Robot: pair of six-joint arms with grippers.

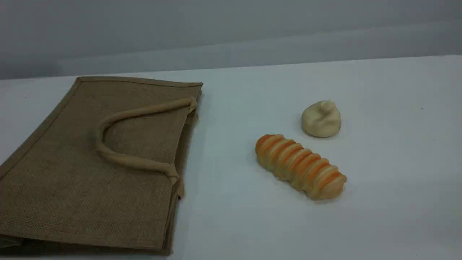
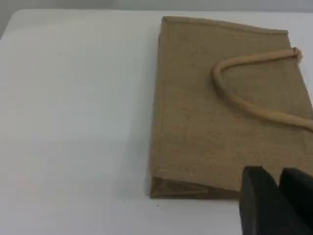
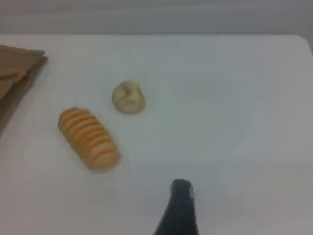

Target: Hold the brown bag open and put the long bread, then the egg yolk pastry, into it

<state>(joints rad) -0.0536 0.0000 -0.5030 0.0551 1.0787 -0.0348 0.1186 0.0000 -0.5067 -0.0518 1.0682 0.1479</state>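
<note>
The brown bag (image 1: 90, 162) lies flat on the white table at the left, its mouth facing right, one rope handle (image 1: 108, 121) resting on top. To its right lies the long bread (image 1: 301, 166), striped orange and pale, and just behind it the round egg yolk pastry (image 1: 321, 119). Neither arm shows in the scene view. In the left wrist view my left gripper (image 2: 279, 178) hovers over the near corner of the bag (image 2: 220, 122), jaws almost together, holding nothing. The right wrist view shows one dark fingertip (image 3: 182, 191) above bare table, right of the bread (image 3: 89, 138) and pastry (image 3: 128, 97).
The white table (image 1: 379, 216) stretches to the right and front of the food, with a grey wall behind it. Its far edge runs just behind the bag. A corner of the bag (image 3: 14, 63) shows at the left of the right wrist view.
</note>
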